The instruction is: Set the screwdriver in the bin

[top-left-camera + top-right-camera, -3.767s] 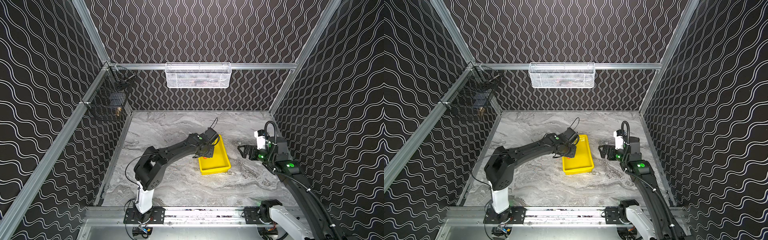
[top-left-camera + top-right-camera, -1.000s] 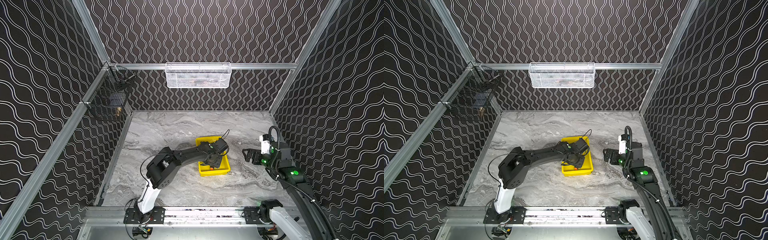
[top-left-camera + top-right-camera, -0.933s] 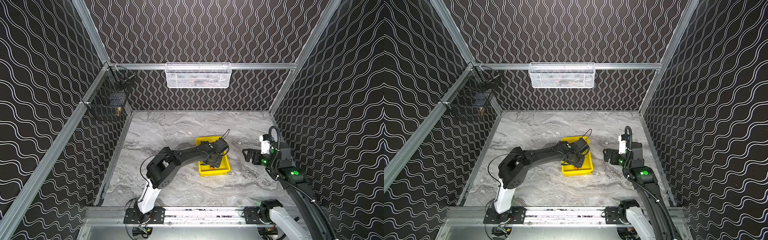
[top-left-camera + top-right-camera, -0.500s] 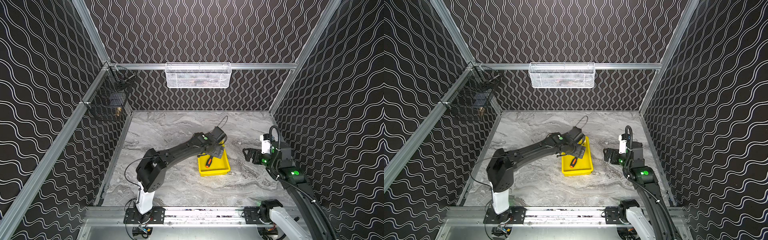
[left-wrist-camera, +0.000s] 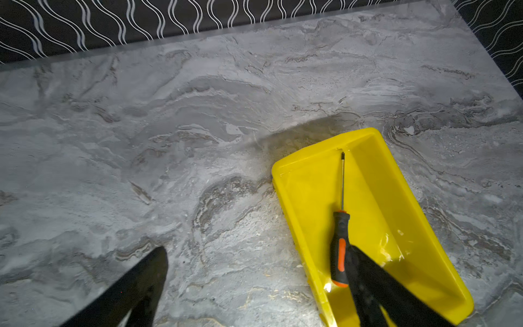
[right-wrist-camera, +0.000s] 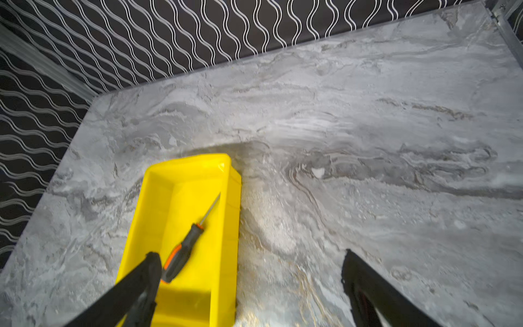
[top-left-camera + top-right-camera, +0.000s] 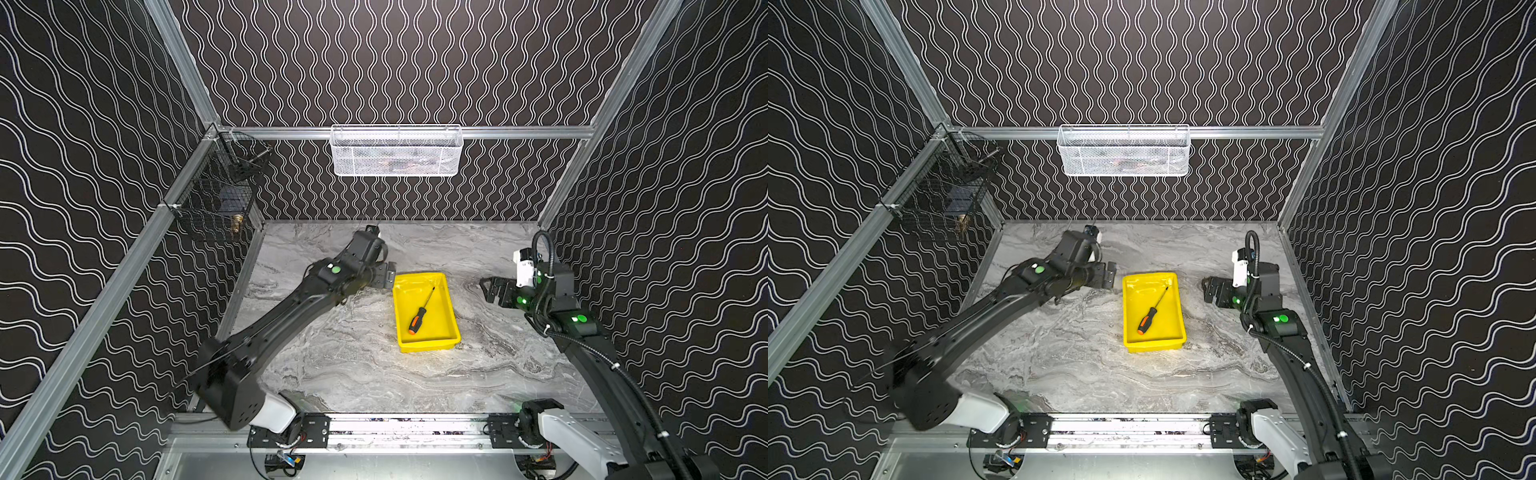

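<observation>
Left gripper (image 7: 387,275) spread wide, empty, just left of bin (image 7: 439,325) at frame centre. Right gripper (image 6: 249,253) spread too, empty. Inside bin: screwdriver (image 7: 417,319), flat, diagonal.

Both top views looked steeply down from high above the front edge of the tabletop (image 7: 365,374), facing the back wall (image 7: 1142,62) and taking in the whole surface. Each wrist camera hung low and close over the tabletop, angled toward its back edge; both shared the bin (image 5: 311,198) and the screwdriver (image 6: 183,252) with the top views.
</observation>
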Controlling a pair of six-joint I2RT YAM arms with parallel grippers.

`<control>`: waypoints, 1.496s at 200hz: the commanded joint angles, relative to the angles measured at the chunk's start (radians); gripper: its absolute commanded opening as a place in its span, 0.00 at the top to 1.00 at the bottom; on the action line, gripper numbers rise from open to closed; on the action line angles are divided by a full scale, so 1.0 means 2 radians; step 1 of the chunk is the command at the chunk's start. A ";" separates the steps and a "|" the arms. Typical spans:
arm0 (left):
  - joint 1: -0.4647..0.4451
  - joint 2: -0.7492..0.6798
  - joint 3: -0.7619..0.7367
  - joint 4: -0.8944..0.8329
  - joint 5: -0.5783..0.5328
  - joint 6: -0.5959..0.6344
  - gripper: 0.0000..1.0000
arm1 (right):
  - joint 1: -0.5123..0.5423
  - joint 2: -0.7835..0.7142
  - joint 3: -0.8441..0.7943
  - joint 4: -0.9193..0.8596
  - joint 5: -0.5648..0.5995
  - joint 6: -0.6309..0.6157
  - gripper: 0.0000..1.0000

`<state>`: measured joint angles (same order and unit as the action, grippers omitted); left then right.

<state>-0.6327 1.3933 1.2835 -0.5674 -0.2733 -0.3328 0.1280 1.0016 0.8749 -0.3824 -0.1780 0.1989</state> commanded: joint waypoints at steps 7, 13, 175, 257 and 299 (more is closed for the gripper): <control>0.006 -0.081 -0.081 0.085 -0.119 0.023 0.01 | -0.010 0.034 0.014 0.102 -0.011 0.013 0.01; 0.010 -0.097 -0.100 0.098 -0.141 0.026 0.01 | -0.014 0.041 0.015 0.115 -0.012 0.019 0.01; 0.252 -0.012 -0.484 0.680 -0.026 0.190 0.01 | -0.047 0.123 -0.187 0.441 0.110 -0.128 0.01; 0.275 0.106 -0.465 0.791 0.025 0.180 0.01 | -0.052 0.204 -0.273 0.666 0.115 -0.138 0.01; 0.275 0.125 -0.461 0.798 0.023 0.180 0.01 | -0.063 0.231 -0.266 0.667 0.094 -0.132 0.00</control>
<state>-0.0853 1.6363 0.3534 0.9653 -0.2348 0.0311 0.0170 1.4563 0.3359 0.8684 0.0395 -0.0647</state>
